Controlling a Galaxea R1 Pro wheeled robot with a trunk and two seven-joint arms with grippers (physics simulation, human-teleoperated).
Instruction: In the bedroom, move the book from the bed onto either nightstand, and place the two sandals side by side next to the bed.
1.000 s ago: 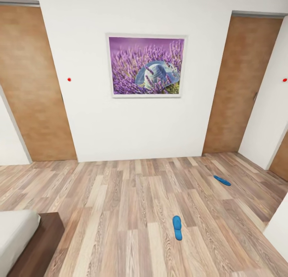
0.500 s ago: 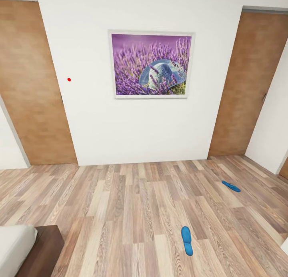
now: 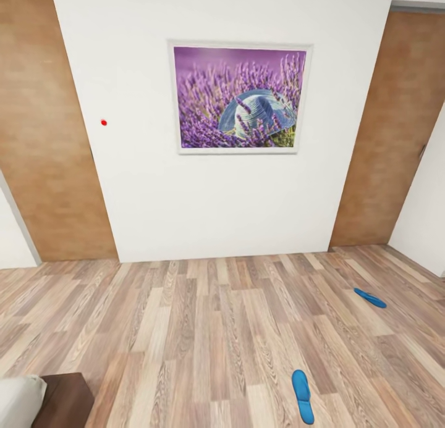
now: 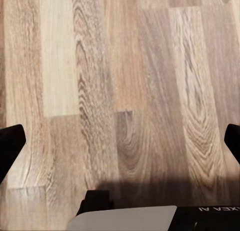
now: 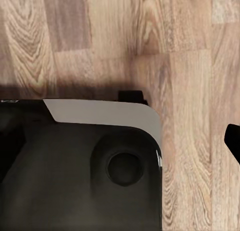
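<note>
Two bright blue sandals lie apart on the wood floor in the head view. One sandal [image 3: 302,395] is near the bottom edge, the other sandal [image 3: 369,297] farther off to the right. A corner of the bed [image 3: 20,399], with its off-white mattress on a dark brown platform, shows at the lower left. The book and the nightstand are out of view. My left gripper [image 4: 120,146] hangs open over bare floor, its dark fingertips [image 4: 10,151] at both picture edges. My right gripper [image 5: 120,141] is open too, with one fingertip [image 5: 232,138] showing beside my dark base.
Straight ahead is a white wall with a framed lavender picture [image 3: 240,98]. A brown door [image 3: 43,138] stands to the left and another door [image 3: 395,131] to the right. Light wood-plank floor [image 3: 204,329] stretches between me and the wall. My own base [image 5: 80,166] shows under the right wrist.
The whole head view has shifted as the camera moved closer to the wall. The picture looks larger, the sandals sit lower and further right, and less of the bed corner shows.
</note>
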